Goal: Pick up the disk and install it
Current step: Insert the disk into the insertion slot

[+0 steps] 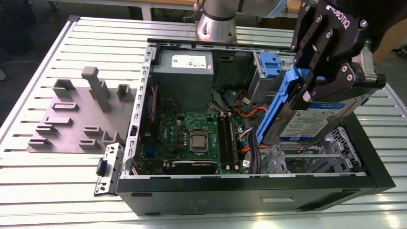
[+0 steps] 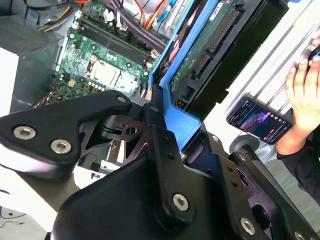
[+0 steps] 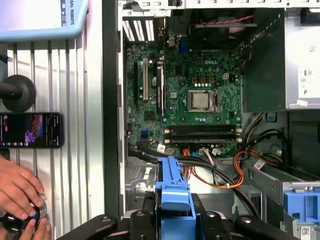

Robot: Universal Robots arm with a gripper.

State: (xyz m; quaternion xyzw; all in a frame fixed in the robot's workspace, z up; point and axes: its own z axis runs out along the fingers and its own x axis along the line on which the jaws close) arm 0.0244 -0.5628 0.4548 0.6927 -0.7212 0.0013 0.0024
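Note:
The disk (image 1: 311, 121), silver with a white-and-blue label and a blue carrier frame (image 1: 279, 105), hangs tilted on edge over the right side of the open computer case (image 1: 254, 183). My black gripper (image 1: 330, 83) is shut on the disk's upper end. The disk's lower end is over the metal drive cage (image 1: 311, 160). In the second wrist view the disk (image 2: 220, 45) shows its underside and connector, with the gripper (image 2: 170, 145) clamped on the blue frame. In the first wrist view the blue frame (image 3: 173, 192) sticks out from between the fingers (image 3: 145, 220).
Inside the case are the green motherboard (image 1: 190, 138), a grey power-supply box (image 1: 184, 71), cables (image 3: 215, 170) and a blue latch (image 1: 270, 64). A grey fixture (image 1: 76, 114) lies on the slatted table. A phone (image 3: 31, 130) and a person's hand (image 3: 17, 187) are beside the case.

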